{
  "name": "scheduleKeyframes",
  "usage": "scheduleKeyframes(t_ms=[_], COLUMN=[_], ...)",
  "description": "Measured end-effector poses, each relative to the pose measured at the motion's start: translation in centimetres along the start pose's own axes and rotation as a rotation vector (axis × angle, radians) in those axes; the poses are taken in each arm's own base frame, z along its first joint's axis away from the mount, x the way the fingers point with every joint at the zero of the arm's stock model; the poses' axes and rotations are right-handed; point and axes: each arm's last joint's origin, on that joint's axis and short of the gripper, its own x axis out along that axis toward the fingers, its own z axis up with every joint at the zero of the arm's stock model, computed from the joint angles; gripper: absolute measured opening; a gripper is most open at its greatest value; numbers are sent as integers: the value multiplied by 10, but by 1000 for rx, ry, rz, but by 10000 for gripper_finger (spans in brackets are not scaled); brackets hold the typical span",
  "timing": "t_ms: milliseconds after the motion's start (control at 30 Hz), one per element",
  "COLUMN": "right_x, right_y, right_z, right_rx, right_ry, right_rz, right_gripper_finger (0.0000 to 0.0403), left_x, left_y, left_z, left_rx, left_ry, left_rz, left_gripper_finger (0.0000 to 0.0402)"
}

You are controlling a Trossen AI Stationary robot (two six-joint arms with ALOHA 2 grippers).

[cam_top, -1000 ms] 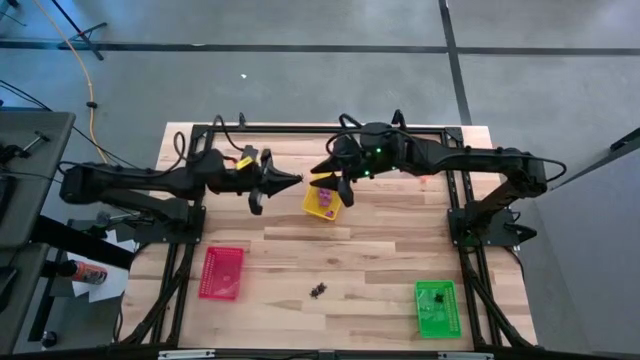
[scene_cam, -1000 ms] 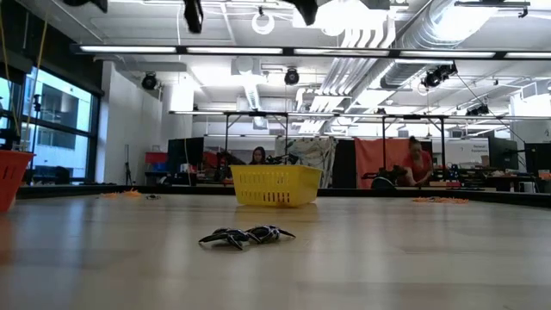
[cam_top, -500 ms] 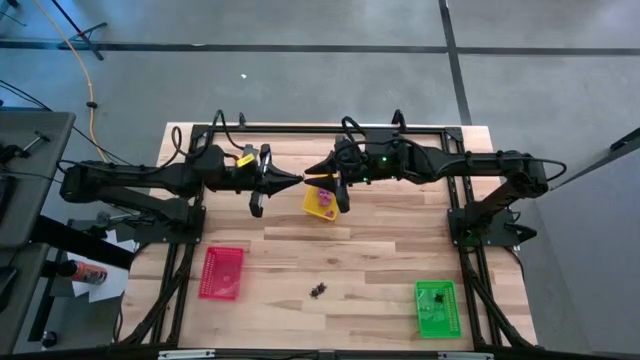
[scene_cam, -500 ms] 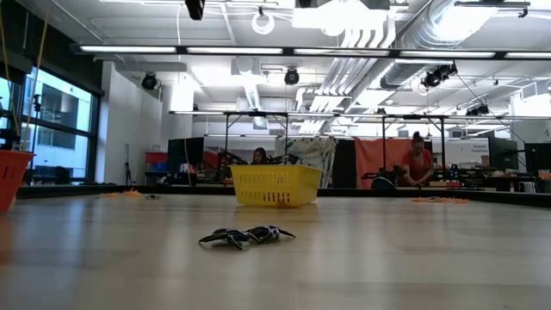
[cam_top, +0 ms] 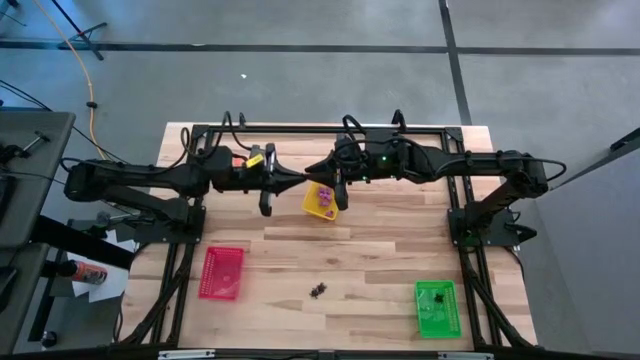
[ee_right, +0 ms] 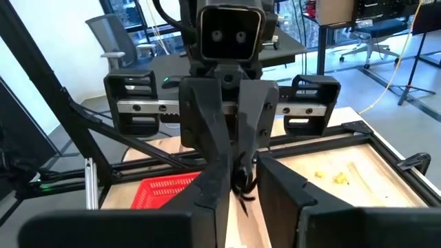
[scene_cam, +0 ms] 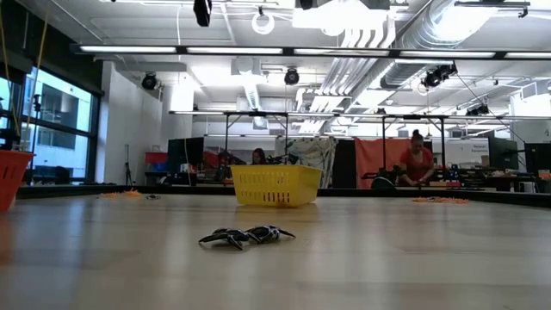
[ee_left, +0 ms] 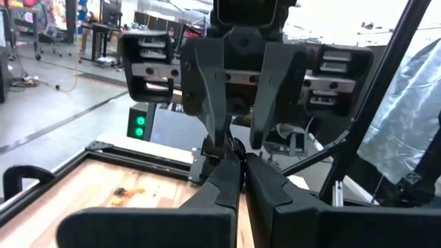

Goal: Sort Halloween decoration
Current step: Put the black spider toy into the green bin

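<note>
You are working in a big open robotics lab. Exposed ceiling ducts (scene_cam: 405, 39), strip lights (scene_cam: 284, 50) and rows of workbenches (scene_cam: 448, 182) with people (scene_cam: 419, 164) show it.

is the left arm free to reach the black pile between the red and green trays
No, it's busy handing a small black piece to the right gripper, though the black pile lies on the bare table between the red tray and green tray, nothing covering it. The left gripper is up by the yellow tray, tip to tip with the right gripper.
</note>
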Motion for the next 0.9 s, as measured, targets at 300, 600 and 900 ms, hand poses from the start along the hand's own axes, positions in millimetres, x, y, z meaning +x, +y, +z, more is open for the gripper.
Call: scheduleKeyframes(t_ms=[300,600,900], right_x=[0,0,0], right_y=[0,0,0], right_z=[0,0,0], right_rx=[-3,-27,-29], right_ry=[0,1,1], right_rz=[1,1,3], right_gripper_finger=[66,61,10], left_x=[-2,-2,-2], left_y=[-1,-1,-1], left_z=[4,5,6], left_rx=[18,39,44], left_ry=[-32,-47,-52], left_rz=[8,12,12], left_gripper_finger=[0,0,4])
